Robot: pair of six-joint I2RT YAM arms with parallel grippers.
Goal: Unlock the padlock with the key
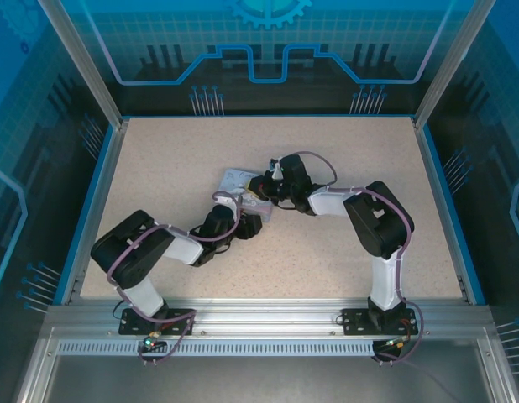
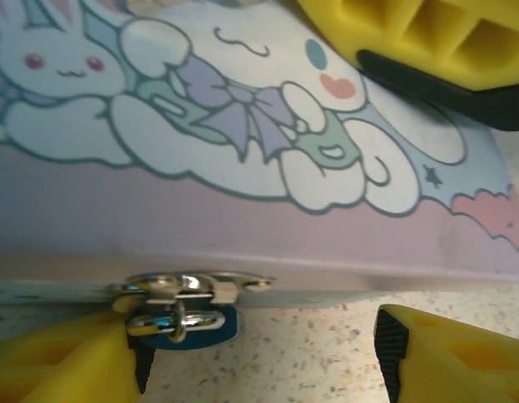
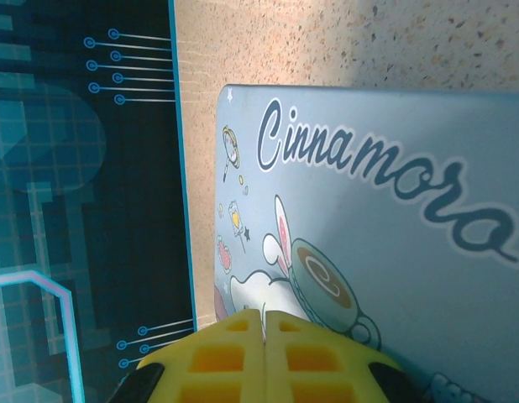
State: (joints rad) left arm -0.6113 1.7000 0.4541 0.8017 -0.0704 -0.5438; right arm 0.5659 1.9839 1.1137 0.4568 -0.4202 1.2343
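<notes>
The padlock [image 2: 201,329] is tiny, with a blue body and a shiny shackle hooked through the metal hasp [image 2: 188,288] on the front edge of the pastel cartoon tin [image 2: 243,193]. It hangs above the table. My left gripper [image 2: 264,357] is open around that spot, its left finger [image 2: 66,365] right beside the padlock and its right finger [image 2: 453,357] well apart. My right gripper [image 3: 261,336] is shut, its yellow fingers pressed together just above the tin lid [image 3: 394,252]. The key is hidden.
The tin [image 1: 238,180] lies mid-table with both grippers, left [image 1: 245,225] and right [image 1: 266,186], crowded against it. The right gripper's yellow fingers [image 2: 427,42] hang over the lid in the left wrist view. Speckled tabletop [image 1: 343,151] stretches to blue-edged walls.
</notes>
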